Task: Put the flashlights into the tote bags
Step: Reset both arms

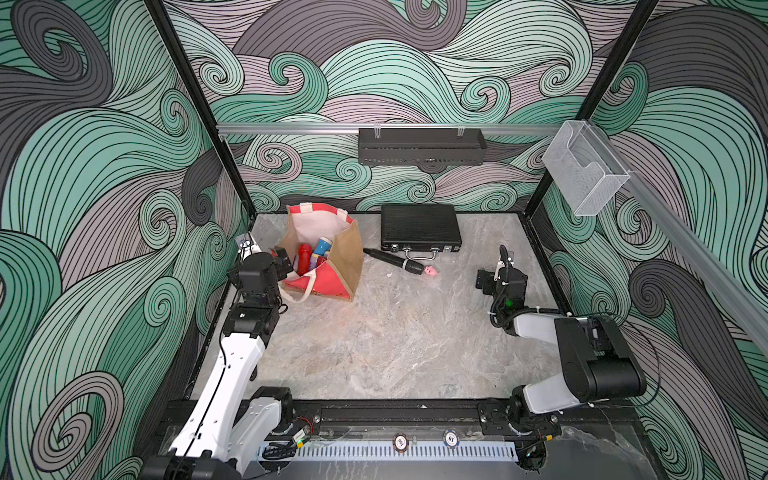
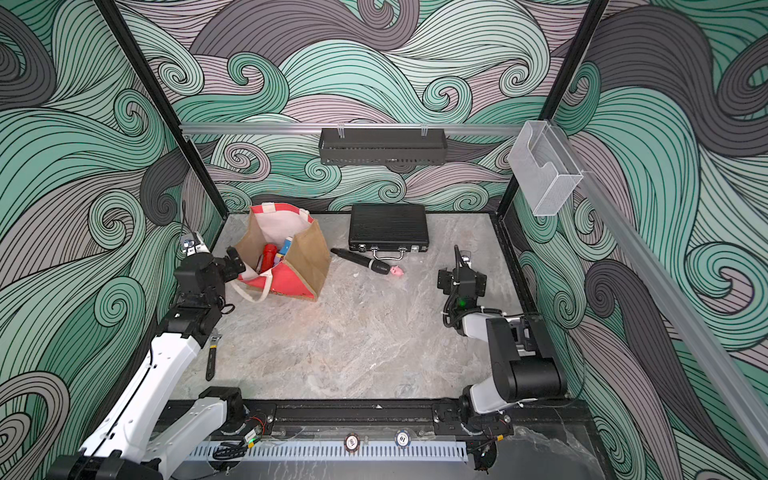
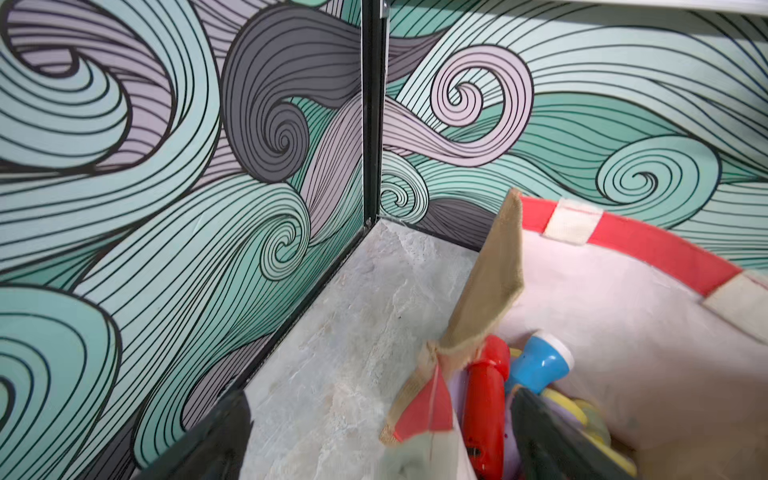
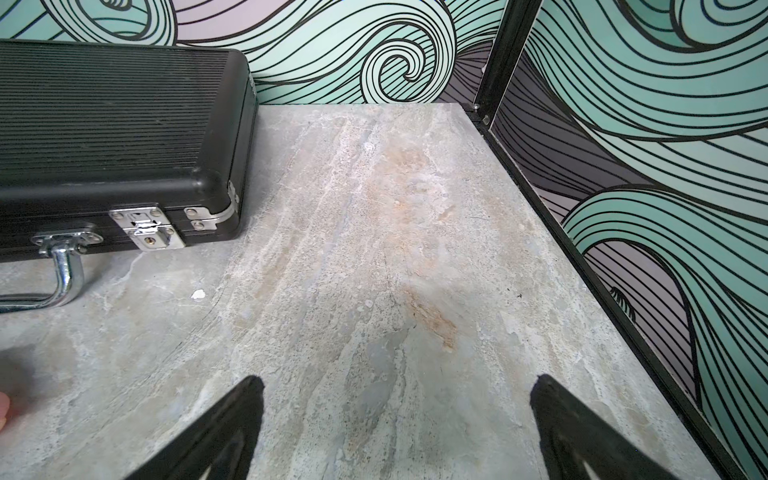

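The tote bag (image 1: 345, 257) (image 2: 309, 257) stands open at the back left of the table, with a red front, brown sides and a cream lining. Inside it lie several flashlights, among them a red one (image 1: 304, 257) (image 3: 484, 407) and a blue one with a white head (image 1: 322, 246) (image 3: 538, 365). My left gripper (image 2: 236, 259) (image 3: 381, 392) is open at the bag's near left corner. One finger (image 3: 548, 436) is inside the bag, the other outside, and it holds nothing. My right gripper (image 1: 484, 282) (image 4: 397, 379) hangs open over bare table at the right.
A flat black ribbed case (image 1: 419, 226) (image 4: 116, 137) lies at the back. A black microphone-like stick (image 1: 392, 260) and a tiny pink pig (image 1: 431, 272) lie right of the bag. A wrench (image 2: 212, 353) lies by the left arm. Walls close three sides.
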Available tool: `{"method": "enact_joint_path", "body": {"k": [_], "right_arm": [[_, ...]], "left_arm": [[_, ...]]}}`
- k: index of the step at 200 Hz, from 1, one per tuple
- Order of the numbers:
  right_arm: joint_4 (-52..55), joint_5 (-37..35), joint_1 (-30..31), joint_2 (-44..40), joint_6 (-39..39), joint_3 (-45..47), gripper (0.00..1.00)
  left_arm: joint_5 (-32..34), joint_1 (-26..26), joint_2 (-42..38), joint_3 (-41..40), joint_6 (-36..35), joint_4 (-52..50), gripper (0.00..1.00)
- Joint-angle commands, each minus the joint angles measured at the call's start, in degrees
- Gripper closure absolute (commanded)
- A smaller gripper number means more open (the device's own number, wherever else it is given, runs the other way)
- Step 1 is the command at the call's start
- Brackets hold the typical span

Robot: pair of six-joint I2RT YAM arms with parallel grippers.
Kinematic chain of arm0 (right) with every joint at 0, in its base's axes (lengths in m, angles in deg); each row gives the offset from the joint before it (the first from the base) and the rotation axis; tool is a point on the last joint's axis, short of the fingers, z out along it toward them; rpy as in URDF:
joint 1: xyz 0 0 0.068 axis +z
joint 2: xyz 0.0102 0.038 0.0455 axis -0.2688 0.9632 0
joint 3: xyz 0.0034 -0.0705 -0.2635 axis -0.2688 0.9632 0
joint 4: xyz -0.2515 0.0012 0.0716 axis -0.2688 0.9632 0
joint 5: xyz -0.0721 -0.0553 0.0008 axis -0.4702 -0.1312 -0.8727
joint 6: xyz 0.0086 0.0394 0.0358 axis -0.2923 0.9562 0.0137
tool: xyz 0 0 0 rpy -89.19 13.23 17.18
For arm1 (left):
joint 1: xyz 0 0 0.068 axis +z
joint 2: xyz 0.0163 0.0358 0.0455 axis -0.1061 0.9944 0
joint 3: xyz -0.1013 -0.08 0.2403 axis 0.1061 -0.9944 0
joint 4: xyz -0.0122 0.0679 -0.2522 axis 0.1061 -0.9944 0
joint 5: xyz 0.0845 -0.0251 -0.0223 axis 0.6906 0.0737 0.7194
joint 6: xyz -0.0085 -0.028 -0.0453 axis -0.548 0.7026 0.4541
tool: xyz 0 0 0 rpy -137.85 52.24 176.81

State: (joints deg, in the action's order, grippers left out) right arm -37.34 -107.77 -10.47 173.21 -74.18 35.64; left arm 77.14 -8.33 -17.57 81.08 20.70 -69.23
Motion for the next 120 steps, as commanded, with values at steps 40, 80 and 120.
{"method": "enact_joint_path", "body": {"k": [40,80,120], "right_arm": [[0.3,0.4,-0.4,0.2,0.2,-1.2,0.01],[0.3,0.4,-0.5,0.2,0.3,-1.1,0.01],[0.3,0.7,-0.6,0.2,0.4,-1.1,0.01]], "left_arm": [[-5.0,0.2,-15.0,-6.7,3.5,-16.4,0.01],[-4.1,0.2,-13.9,-11.5,1.2,-12.0,0.01],[0.8,0.3,0.1,-17.1,4.5,4.5,0.01]]}}
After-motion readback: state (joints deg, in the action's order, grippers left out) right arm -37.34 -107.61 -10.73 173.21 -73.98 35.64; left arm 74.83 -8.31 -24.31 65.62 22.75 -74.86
